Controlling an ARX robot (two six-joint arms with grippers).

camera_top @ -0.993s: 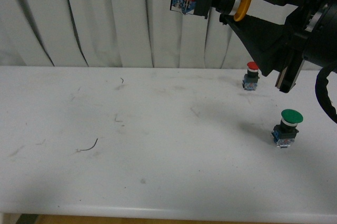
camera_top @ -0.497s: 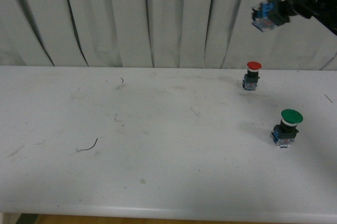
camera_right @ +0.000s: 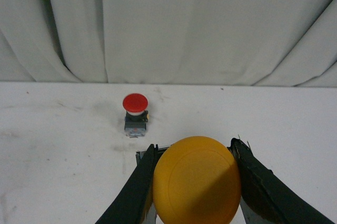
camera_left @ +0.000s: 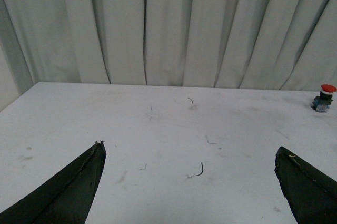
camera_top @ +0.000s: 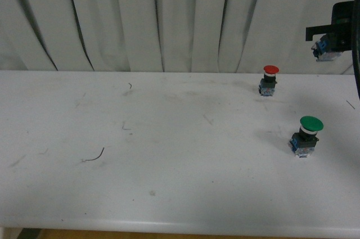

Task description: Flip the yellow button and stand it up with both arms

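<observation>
Right of red button [camera_top: 270,80], raised off table [camera_top: 169,194]: yellow button [camera_right: 196,181], cap toward wrist camera.
right gripper [camera_right: 194,147]: clamped on yellow button's cap, one finger each side.
left gripper [camera_left: 189,149]: jaws spread wide, well left of red button.
green button [camera_top: 306,135]: upright on table, nearer than red button, slightly right.
wire scrap [camera_top: 94,156]: lying far left of red button.
curtain [camera_top: 169,19]: just behind red button.

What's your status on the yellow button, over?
Right gripper shut on yellow button, held aloft. Left gripper open, empty. Red button, green button upright on table, nothing blocking.
</observation>
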